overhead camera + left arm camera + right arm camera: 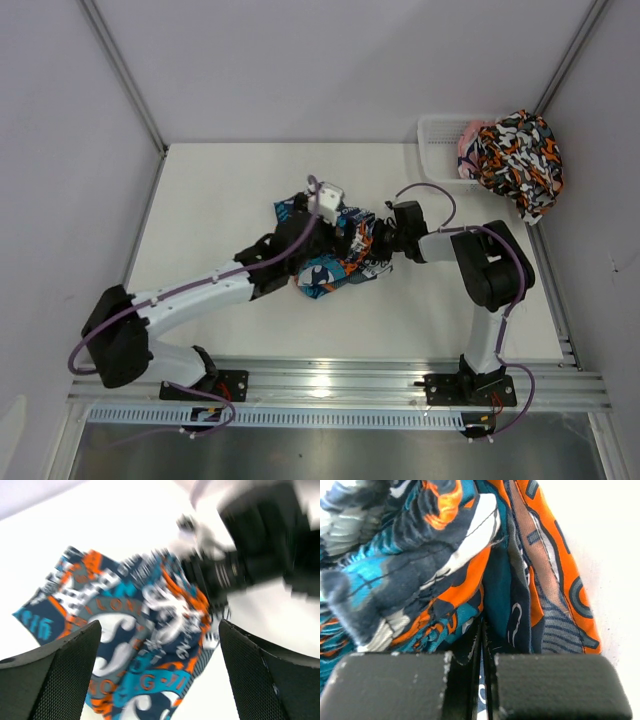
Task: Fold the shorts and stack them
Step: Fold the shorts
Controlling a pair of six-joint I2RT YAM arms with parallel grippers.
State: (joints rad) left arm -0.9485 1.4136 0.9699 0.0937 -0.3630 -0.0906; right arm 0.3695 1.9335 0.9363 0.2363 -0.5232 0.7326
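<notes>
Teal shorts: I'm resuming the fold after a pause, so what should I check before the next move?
1. Right end effector pinching the teal shorts: ok.
2. Left end effector open, gripping nothing: ok.
3. Teal shorts spread flat: not ok, bunched.
4. Blotched shorts on the table: not ok, draped over the basket.
5. Gap between the two end effectors: small, as seen in the top external view.
</notes>
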